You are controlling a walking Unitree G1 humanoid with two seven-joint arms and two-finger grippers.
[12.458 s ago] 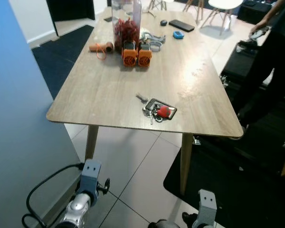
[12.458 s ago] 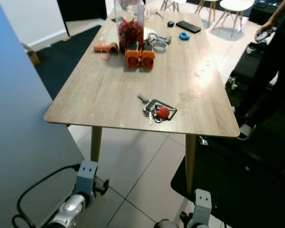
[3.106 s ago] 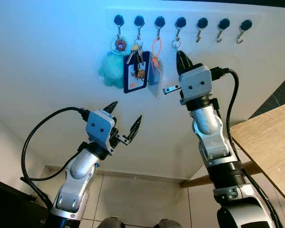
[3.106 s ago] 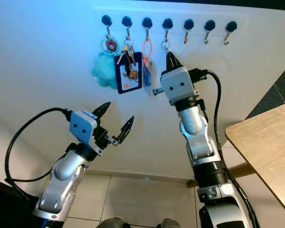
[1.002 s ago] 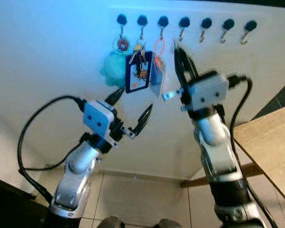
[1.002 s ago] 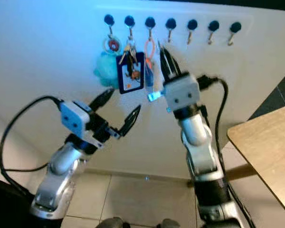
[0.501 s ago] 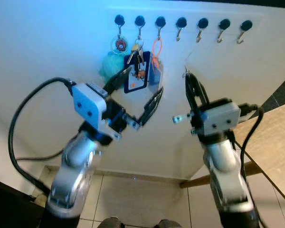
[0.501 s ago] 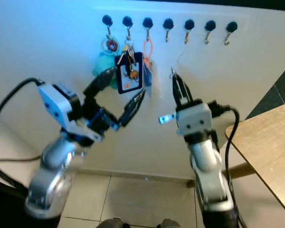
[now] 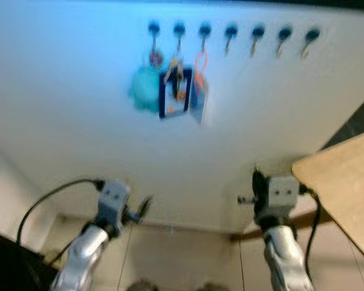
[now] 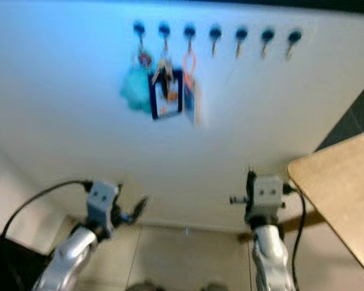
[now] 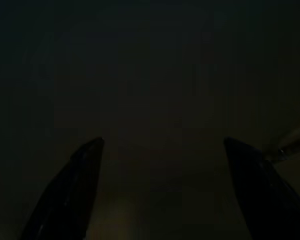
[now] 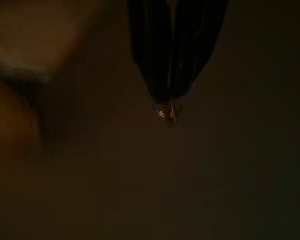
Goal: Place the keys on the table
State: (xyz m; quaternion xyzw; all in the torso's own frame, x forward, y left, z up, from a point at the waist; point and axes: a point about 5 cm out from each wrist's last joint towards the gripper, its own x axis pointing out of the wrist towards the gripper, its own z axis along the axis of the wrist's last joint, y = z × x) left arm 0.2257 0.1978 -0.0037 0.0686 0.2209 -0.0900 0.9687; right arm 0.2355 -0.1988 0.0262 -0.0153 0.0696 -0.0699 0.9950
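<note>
Right gripper (image 12: 169, 107) clenched on small key — low by table (image 9: 346, 182) | left gripper (image 11: 162, 145) spread, empty

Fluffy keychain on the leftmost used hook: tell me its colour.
Teal, a fluffy keychain seen best in the left eye view, though blurred.

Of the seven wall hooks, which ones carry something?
The three leftmost hooks: a teal plush, keys with a blue card holder, and an orange loop. The other four are bare.

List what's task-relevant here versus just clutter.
Job: right gripper, jaws shut on small metal piece, probably the keys; table.
Not the job: teal plush, blue card holder, orange loop, bare hooks; left gripper, idle, jaws open.
</note>
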